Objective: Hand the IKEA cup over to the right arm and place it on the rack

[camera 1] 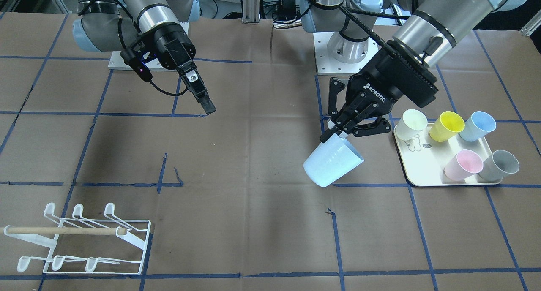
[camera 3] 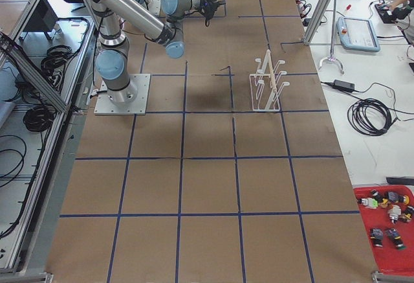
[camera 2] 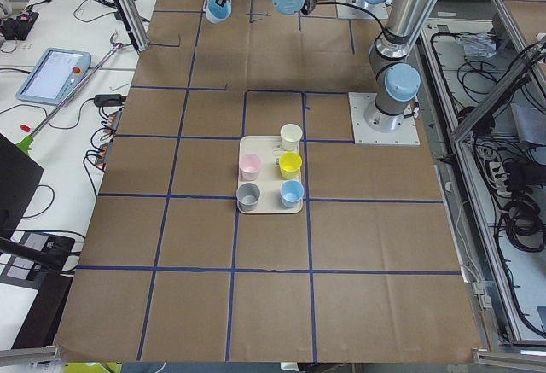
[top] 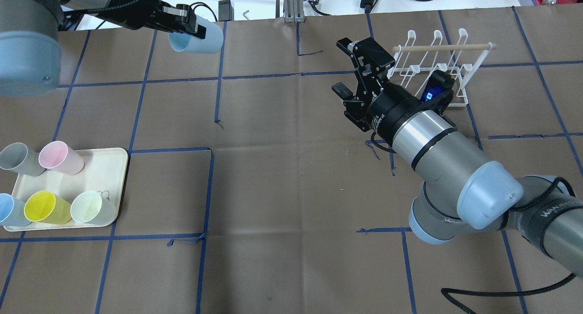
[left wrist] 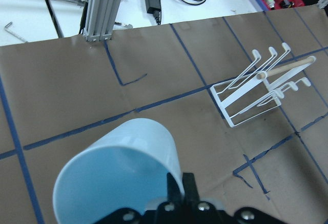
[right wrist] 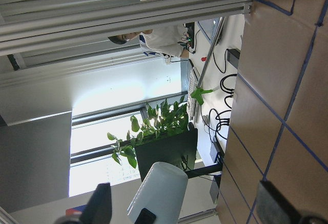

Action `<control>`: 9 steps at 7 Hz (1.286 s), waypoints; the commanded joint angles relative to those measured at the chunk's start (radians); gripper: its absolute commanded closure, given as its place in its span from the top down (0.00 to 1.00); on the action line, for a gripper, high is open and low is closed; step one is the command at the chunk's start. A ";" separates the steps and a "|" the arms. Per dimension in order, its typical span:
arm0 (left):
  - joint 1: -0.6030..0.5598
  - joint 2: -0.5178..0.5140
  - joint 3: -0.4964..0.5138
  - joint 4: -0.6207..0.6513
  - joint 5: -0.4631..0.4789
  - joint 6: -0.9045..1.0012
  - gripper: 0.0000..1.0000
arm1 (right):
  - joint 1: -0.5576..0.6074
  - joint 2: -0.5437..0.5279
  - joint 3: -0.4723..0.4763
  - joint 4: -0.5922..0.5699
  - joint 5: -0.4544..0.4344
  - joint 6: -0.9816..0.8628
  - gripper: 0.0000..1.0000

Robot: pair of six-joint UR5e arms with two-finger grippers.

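Left fingers (camera 1: 333, 131): clenched on the rim of the pale blue cup (camera 1: 334, 162), which I see held tilted, off the worktop (camera 1: 253, 156).
Right fingers (top: 341, 90): spread, grasping nothing.
Cup position, overhead view: 11 o'clock.
Rack (top: 432, 65): 1 o'clock, just beyond the right fingers.
Tray (top: 116, 186): 8 o'clock, five cups (top: 48, 207) upright.

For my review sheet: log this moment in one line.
left hand: shut on blue cup | right hand: open | rack: no cup | handover: pending
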State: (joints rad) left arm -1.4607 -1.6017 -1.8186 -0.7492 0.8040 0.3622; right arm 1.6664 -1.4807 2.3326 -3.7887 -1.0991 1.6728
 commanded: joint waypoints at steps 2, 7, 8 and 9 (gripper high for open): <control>-0.003 0.011 -0.239 0.406 -0.243 -0.023 0.00 | 0.028 -0.003 -0.004 0.157 -0.002 0.005 1.00; -0.020 0.051 -0.370 0.502 -0.253 -0.002 0.00 | 0.090 -0.001 -0.065 0.252 -0.070 0.090 0.99; -0.033 0.049 -0.370 0.501 -0.255 -0.003 0.00 | 0.119 0.000 -0.087 0.286 -0.115 0.096 0.99; -0.050 0.048 -0.370 0.501 -0.253 -0.005 0.00 | 0.137 0.005 -0.096 0.287 -0.126 0.119 0.99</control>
State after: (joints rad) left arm -1.4935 -1.5518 -2.1880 -0.2494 0.5503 0.3588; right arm 1.7789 -1.4795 2.2540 -3.5187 -1.2016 1.7720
